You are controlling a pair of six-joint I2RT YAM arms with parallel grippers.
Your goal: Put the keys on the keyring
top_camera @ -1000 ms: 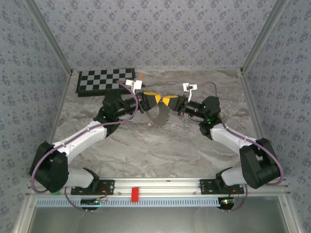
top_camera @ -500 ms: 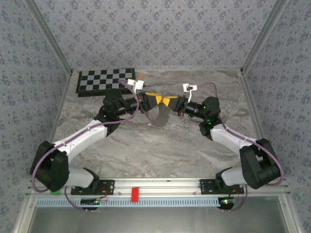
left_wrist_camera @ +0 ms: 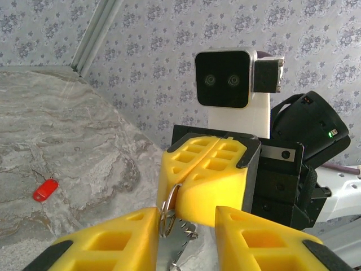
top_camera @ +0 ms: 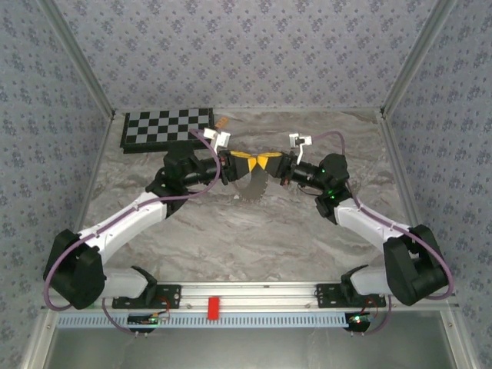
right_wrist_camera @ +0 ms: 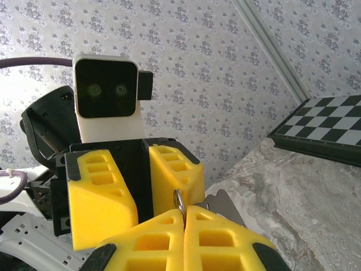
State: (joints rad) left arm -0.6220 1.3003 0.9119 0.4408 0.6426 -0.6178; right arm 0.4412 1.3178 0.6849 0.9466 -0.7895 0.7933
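Keyring (right_wrist_camera: 179,200) mostly hidden, pinched in closed right gripper (right_wrist_camera: 183,217); left gripper (right_wrist_camera: 142,180) narrowly parted.

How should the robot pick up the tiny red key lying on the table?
Pinch the red key across the narrow width of its red plastic head, coming straight down from above. It lies flat on the table, so nothing fits beneath it, and the head is its biggest visible part. The left gripper, fingers open, probably suits best; the right gripper is shut on the keyring.
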